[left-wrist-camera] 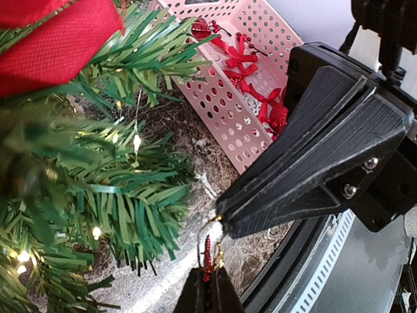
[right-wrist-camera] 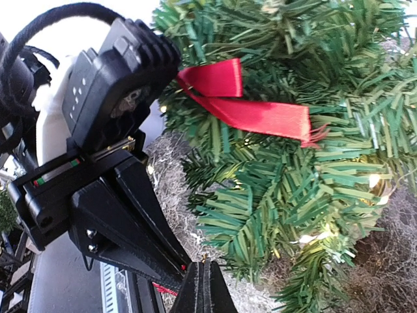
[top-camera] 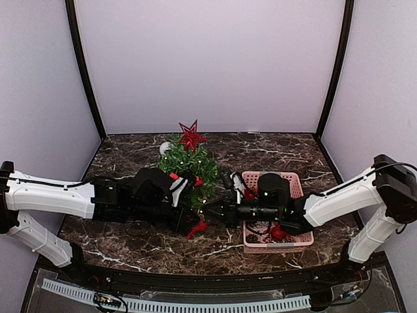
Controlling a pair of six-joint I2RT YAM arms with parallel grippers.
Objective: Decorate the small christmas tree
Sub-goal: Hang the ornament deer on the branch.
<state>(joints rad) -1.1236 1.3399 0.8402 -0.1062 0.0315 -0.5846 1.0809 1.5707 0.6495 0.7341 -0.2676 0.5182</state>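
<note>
Two hands tip to tip, low before the tree (top-camera: pixel 189 166), which stood on the counter (top-camera: pixel 273 150) just beyond them. Left hand (left-wrist-camera: pixel 207 282), nearer the branches, grasped a red ornament (left-wrist-camera: pixel 207 251). Right hand (right-wrist-camera: pixel 203 290) was clenched at its top end.

Table (top-camera: pixel 130 156): dark brown marble pattern, thin white veins, purple walls around. Small christmas tree (top-camera: pixel 189 166) stands on table, upright, tiny lights on. Pink basket (top-camera: pixel 280 248) on table just right of tree. Small white round object (top-camera: pixel 164 148) behind tree, at left, partly hidden.
</note>
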